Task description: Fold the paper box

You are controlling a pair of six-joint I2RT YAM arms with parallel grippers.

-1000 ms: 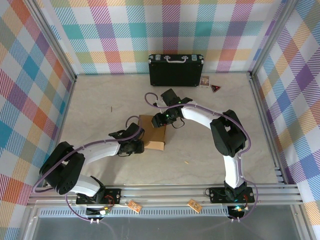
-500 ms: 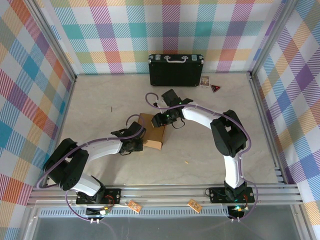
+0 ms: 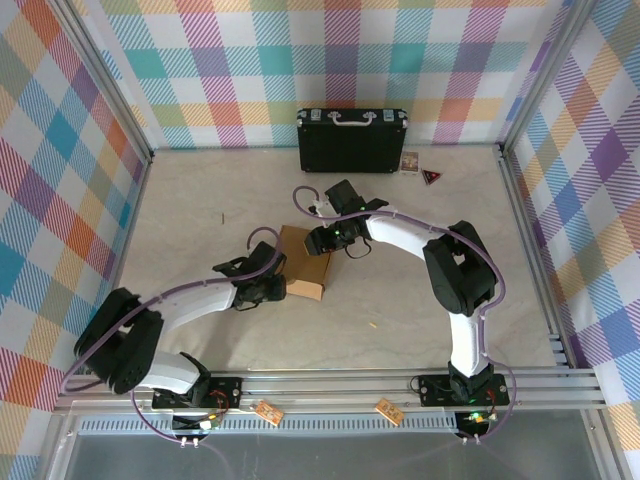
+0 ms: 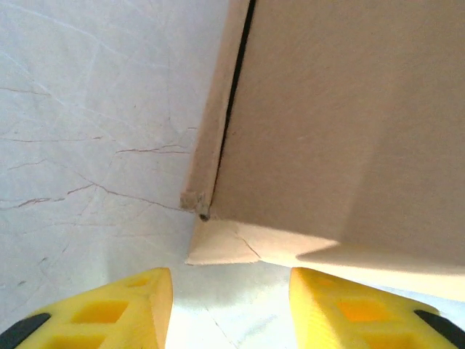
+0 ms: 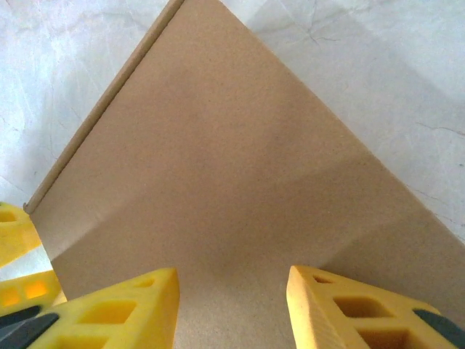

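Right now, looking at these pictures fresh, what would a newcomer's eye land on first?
The brown paper box, folded up in the middle of the table, draws the eye, with the white left arm and right arm curving in on it. The left fingers stand open just short of one corner, and the right fingers stand open over its top. Behind, a black case stands against the bright plaid wall.
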